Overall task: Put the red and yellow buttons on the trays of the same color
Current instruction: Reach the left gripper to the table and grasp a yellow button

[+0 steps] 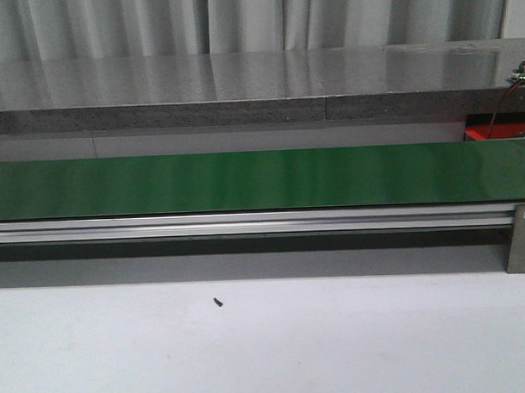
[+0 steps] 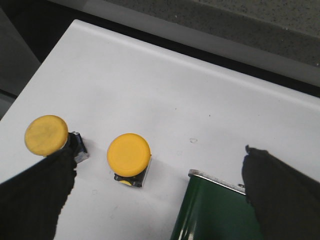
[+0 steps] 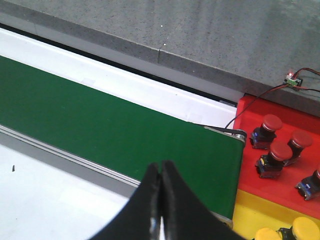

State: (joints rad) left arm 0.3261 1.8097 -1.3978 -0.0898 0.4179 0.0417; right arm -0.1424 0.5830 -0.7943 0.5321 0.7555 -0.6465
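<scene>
Our right end effector [image 3: 161,200] hangs pressed together over the green conveyor belt [image 3: 115,130]; the left end effector [image 2: 155,195] is spread above two yellow buttons [image 2: 129,154] on the white counter [image 2: 165,100]. Red buttons [image 3: 272,125] sit in the red tray [image 3: 250,165], yellow ones [image 3: 305,229] in the yellow tray [image 3: 250,212].

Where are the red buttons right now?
Only the right wrist view shows them: the red buttons stand on the red tray, just past the end of the green belt, beside the yellow tray.
</scene>
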